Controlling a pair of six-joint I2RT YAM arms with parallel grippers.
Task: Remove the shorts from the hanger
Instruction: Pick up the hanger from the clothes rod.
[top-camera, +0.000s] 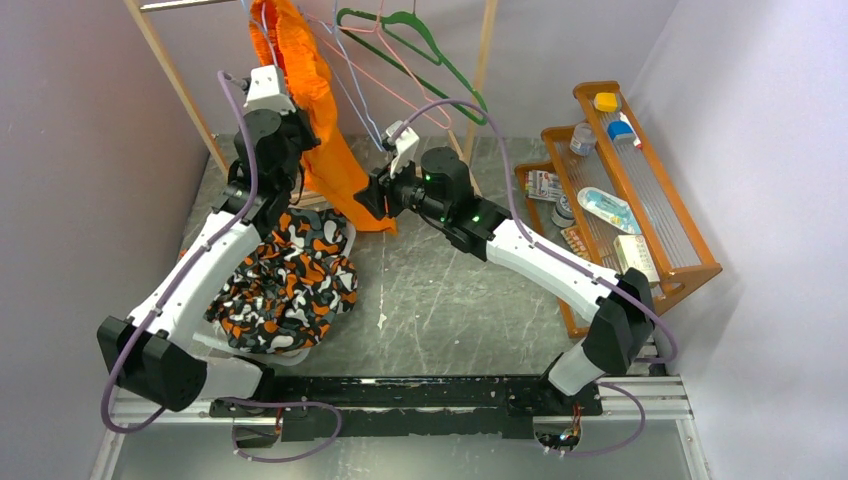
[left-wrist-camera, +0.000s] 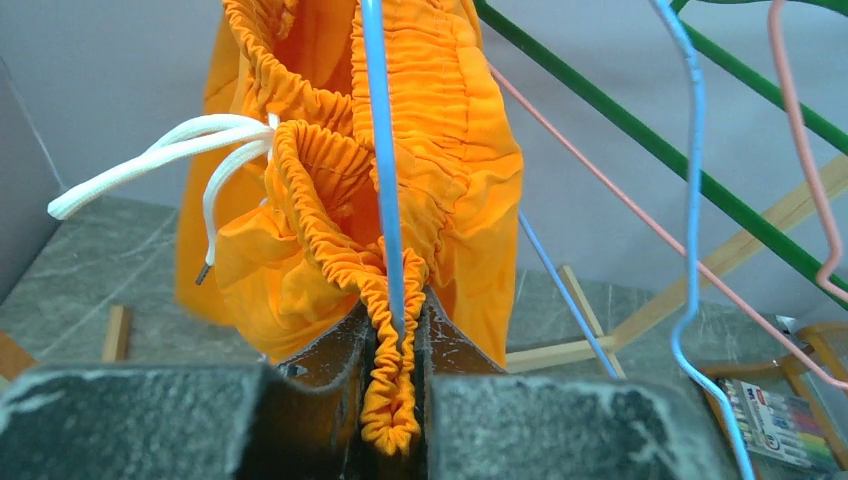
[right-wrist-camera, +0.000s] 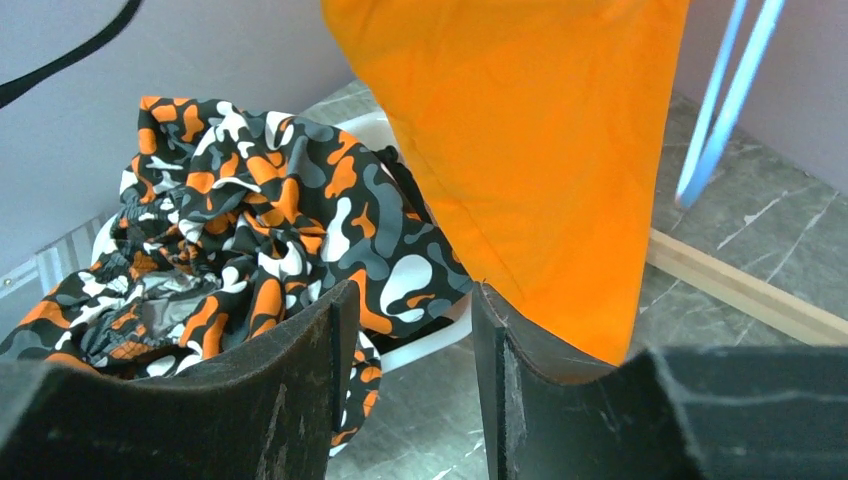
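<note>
The bright orange shorts (top-camera: 312, 85) hang from a thin blue hanger (top-camera: 352, 95) on the wooden rack at the back left. My left gripper (top-camera: 298, 125) is up at the waist. In the left wrist view it (left-wrist-camera: 395, 335) is shut on the gathered elastic waistband (left-wrist-camera: 390, 300), with the blue hanger wire (left-wrist-camera: 380, 150) running down between the jaws. The white drawstring (left-wrist-camera: 150, 165) hangs to the left. My right gripper (top-camera: 362, 200) is low by the shorts' hem. In the right wrist view it (right-wrist-camera: 410, 300) is open and empty, the orange cloth (right-wrist-camera: 530, 150) just beyond its right finger.
A camouflage garment (top-camera: 290, 280) fills a white basket (right-wrist-camera: 440, 335) under the left arm. Green (top-camera: 420, 45) and pink (top-camera: 385, 80) hangers hang to the right of the shorts. The rack's wooden legs (top-camera: 170, 70) stand at the back. A wooden shelf (top-camera: 690, 265) stands at the right.
</note>
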